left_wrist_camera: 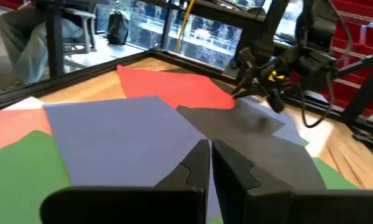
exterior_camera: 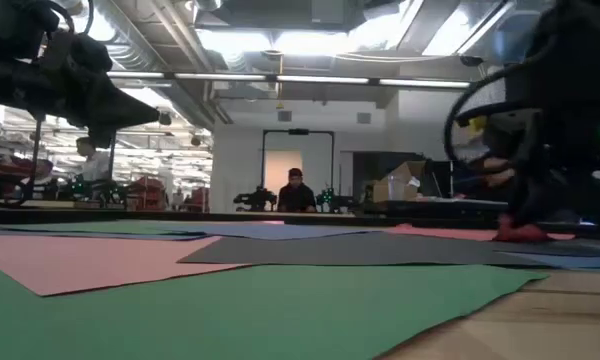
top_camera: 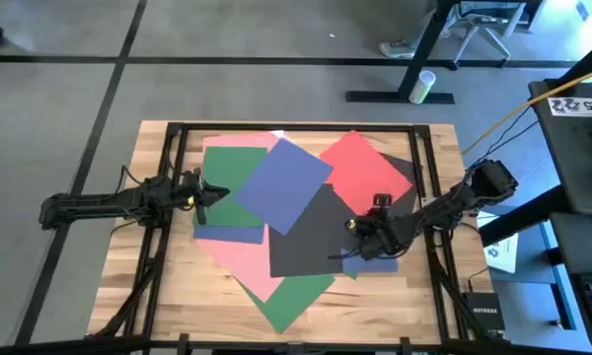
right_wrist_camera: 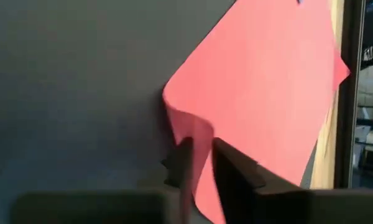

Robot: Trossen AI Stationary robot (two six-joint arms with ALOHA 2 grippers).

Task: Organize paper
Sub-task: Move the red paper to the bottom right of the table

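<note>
The left gripper hung at the left edge of the paper pile, above the dark green sheet and just beside the left corner of the large blue sheet. In the left wrist view its fingers stood almost together with only a thin slit between them and nothing in it; the blue sheet lay just ahead of the tips, with the dark green sheet to one side.

The paper lay scattered and overlapping across the middle of the wooden desk. At the far left a pink sheet showed from under the dark green one. The blue sheet lay tilted on top at the centre. Nearer, a second pink sheet and a green sheet pointed toward the near edge. The black sheet lay right of centre, and the red sheet lay at the far right, its near part over the black one. Another blue sheet peeked out at the black sheet's right corner.

The right gripper sat low over the right part of the black sheet, near the red sheet's near edge. In the right wrist view its fingers were closed narrowly on a lifted, curled corner of the red sheet, with the black sheet flat beside it.
</note>
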